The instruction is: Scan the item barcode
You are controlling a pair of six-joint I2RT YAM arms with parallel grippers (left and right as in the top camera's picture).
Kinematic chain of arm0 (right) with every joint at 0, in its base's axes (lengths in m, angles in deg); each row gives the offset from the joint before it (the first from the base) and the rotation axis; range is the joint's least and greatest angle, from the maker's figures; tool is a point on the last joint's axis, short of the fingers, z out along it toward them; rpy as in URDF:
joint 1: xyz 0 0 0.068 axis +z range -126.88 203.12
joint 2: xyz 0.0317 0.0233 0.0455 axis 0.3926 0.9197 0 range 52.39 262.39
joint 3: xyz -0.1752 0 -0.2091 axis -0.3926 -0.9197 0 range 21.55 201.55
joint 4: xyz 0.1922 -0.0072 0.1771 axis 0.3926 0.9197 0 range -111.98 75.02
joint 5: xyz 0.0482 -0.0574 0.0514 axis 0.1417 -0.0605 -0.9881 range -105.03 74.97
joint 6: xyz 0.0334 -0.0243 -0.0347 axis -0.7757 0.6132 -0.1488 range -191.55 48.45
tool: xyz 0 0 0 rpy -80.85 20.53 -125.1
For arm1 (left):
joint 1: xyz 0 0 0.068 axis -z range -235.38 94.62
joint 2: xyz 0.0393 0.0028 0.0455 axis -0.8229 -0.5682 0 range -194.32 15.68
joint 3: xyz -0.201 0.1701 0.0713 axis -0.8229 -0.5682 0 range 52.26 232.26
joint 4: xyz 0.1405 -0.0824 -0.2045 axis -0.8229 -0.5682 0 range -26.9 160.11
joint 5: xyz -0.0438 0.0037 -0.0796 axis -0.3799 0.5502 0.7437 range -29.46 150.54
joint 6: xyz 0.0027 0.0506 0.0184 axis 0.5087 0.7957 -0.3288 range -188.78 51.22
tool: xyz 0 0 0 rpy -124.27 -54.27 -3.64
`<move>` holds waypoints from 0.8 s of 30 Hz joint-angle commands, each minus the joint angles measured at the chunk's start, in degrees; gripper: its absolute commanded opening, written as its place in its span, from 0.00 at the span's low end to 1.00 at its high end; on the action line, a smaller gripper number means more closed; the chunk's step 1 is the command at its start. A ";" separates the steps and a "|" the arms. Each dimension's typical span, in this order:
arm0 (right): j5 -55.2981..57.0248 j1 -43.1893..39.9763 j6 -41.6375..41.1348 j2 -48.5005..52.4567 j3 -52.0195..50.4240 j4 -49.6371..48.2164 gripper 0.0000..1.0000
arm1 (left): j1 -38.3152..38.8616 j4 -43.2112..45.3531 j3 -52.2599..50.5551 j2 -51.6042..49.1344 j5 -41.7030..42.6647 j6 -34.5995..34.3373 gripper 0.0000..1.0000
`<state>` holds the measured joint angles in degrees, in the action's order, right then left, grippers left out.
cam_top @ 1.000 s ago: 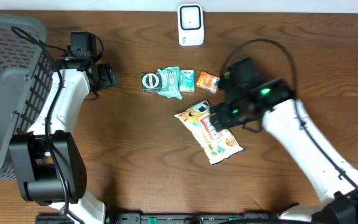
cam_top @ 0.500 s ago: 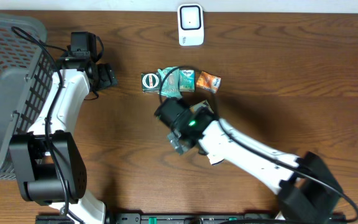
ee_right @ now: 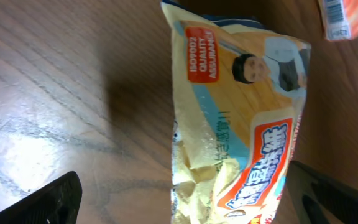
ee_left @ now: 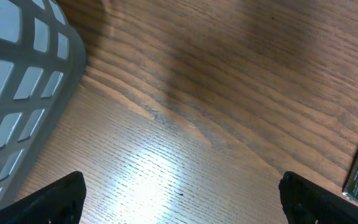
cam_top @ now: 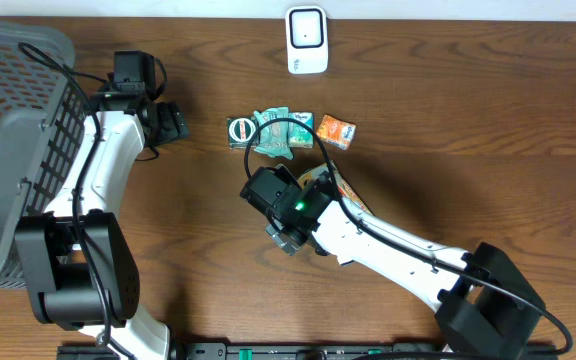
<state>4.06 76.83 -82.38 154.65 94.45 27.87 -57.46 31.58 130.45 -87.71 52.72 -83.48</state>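
Observation:
A yellow snack bag (ee_right: pixel 235 124) lies flat on the wooden table, printed side up. My right gripper (ee_right: pixel 185 199) hovers open over the bag's lower left edge, the bag lying between its two dark fingertips (ee_right: pixel 55 199) without touching either. In the overhead view the right gripper (cam_top: pixel 286 225) and its arm hide most of the snack bag (cam_top: pixel 348 250). The white scanner (cam_top: pixel 307 40) stands at the table's far edge. My left gripper (cam_top: pixel 175 122) is open over bare wood, next to the basket; in its wrist view the left gripper (ee_left: pixel 182 199) holds nothing.
A row of small items lies below the scanner: a square dark green packet (cam_top: pixel 240 131), a teal packet (cam_top: pixel 273 133), a small green packet (cam_top: pixel 301 130) and an orange packet (cam_top: pixel 336 131). A grey mesh basket (cam_top: pixel 13 140) fills the left side.
My right arm has swung from the bag's right side across it to its left edge, and its jaws have opened a little wider. The left arm has not moved.

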 commanded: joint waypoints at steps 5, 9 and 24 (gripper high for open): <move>-0.52 0.48 2.93 -0.66 0.26 -1.31 0.99 | 0.00 -0.02 -0.33 -0.02 -0.31 0.94 0.98; 3.02 0.50 5.79 -0.66 0.24 -1.20 0.97 | 0.00 -0.02 -0.31 -0.02 -0.31 0.94 0.98; 9.51 1.46 5.70 2.49 -2.82 -2.67 0.99 | 0.00 0.00 -0.33 -0.02 -0.31 0.94 0.98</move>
<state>9.46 77.14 -77.11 154.78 92.88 25.33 -57.46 31.56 130.45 -87.71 52.72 -83.48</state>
